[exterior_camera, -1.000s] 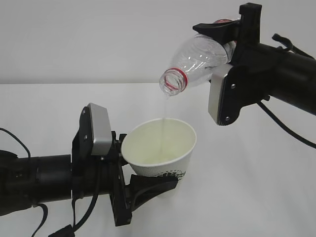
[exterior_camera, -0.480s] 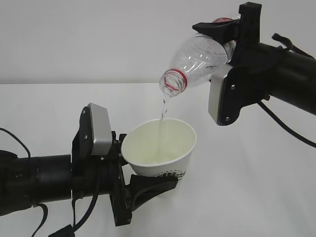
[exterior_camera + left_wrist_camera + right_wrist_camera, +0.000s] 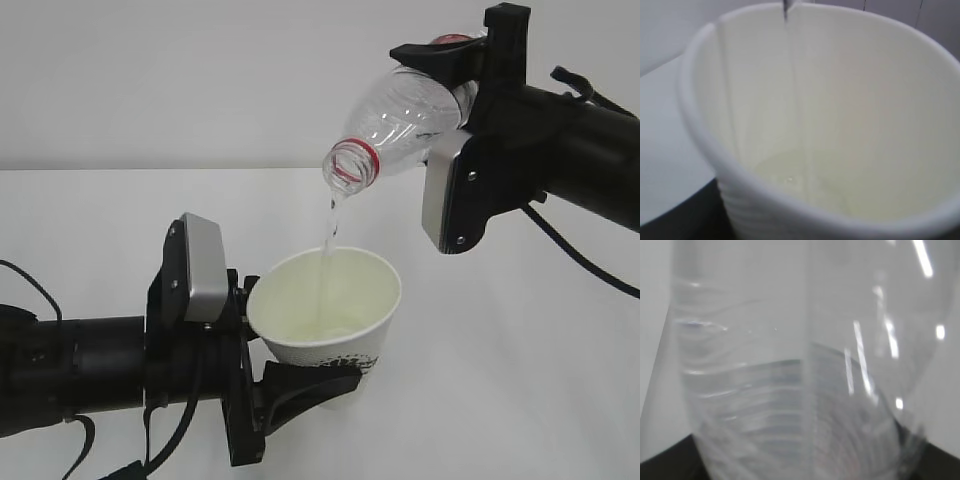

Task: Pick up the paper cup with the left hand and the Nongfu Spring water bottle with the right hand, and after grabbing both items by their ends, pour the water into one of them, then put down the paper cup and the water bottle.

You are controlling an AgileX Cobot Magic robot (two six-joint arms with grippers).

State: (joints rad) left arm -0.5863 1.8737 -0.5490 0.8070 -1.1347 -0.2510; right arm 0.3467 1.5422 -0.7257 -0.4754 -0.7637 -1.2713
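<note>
Left end effector (image 3: 275, 375) clamping paper cup (image 3: 330, 315), right end effector (image 3: 455, 75) gripping tilted water bottle (image 3: 405, 125) above, water (image 3: 325, 250) streaming in

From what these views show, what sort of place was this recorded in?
Probably a lab or test bench: a bare white table against a plain white wall, with only the paper cup and water bottle held by two robot grippers.
</note>
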